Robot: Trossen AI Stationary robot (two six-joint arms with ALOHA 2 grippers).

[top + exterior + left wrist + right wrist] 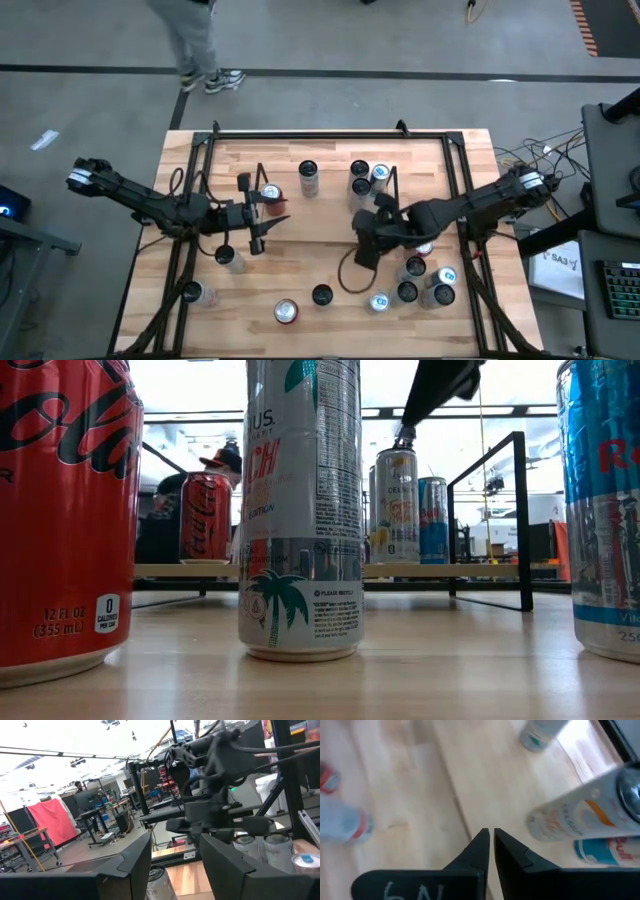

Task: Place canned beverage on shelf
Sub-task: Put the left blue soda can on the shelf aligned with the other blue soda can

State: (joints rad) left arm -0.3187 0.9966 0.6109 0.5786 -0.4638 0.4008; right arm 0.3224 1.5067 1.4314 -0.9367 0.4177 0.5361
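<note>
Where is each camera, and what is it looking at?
High: above the table, facing straight down; left gripper and right gripper show.
Low: at tabletop height, facing the shelf; right arm overhead.
Left wrist: faces the right arm; own open fingers.
Right wrist: faces down at the table; own shut fingers.
Shared: high and low show the shelf's red can.

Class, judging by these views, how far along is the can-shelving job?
Done: several cans already stand on the shelf, including a red can. In hand: nothing; the left gripper is open and the right gripper is shut and empty. Left: many loose cans are on the table.
</note>
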